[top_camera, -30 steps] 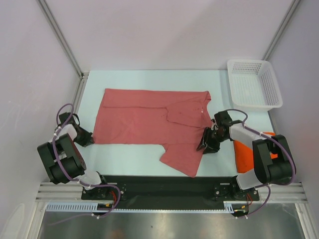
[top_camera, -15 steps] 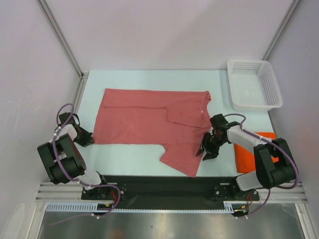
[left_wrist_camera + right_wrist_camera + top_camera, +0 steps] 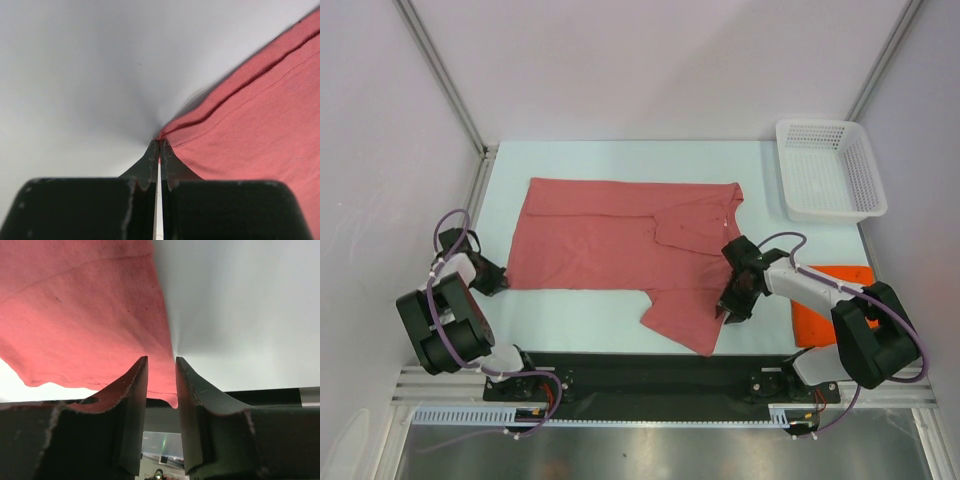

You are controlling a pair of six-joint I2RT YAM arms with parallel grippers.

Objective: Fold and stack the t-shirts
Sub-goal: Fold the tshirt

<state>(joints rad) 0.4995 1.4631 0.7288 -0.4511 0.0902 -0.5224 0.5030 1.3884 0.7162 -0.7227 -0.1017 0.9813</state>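
The pink-red t-shirt [image 3: 620, 240] lies spread on the table, with one part [image 3: 685, 315] hanging toward the near edge. My left gripper [image 3: 502, 279] is at its near left corner. In the left wrist view that gripper [image 3: 160, 144] is shut on the corner of the shirt [image 3: 250, 130]. My right gripper [image 3: 728, 304] is at the right edge of the near part. In the right wrist view the gripper [image 3: 161, 365] is open a little, with the edge of the shirt [image 3: 75, 315] between its fingers. The orange t-shirt [image 3: 832, 300] lies folded at the near right.
A white perforated basket [image 3: 828, 183] stands at the far right corner. The black base rail [image 3: 650, 375] runs along the near edge, close below the shirt's hanging part. Bare table [image 3: 570, 305] shows between the left gripper and that part.
My right gripper has moved slightly toward the near side along the pink-red shirt's near right edge. More of the orange shirt shows. The left arm has not moved.
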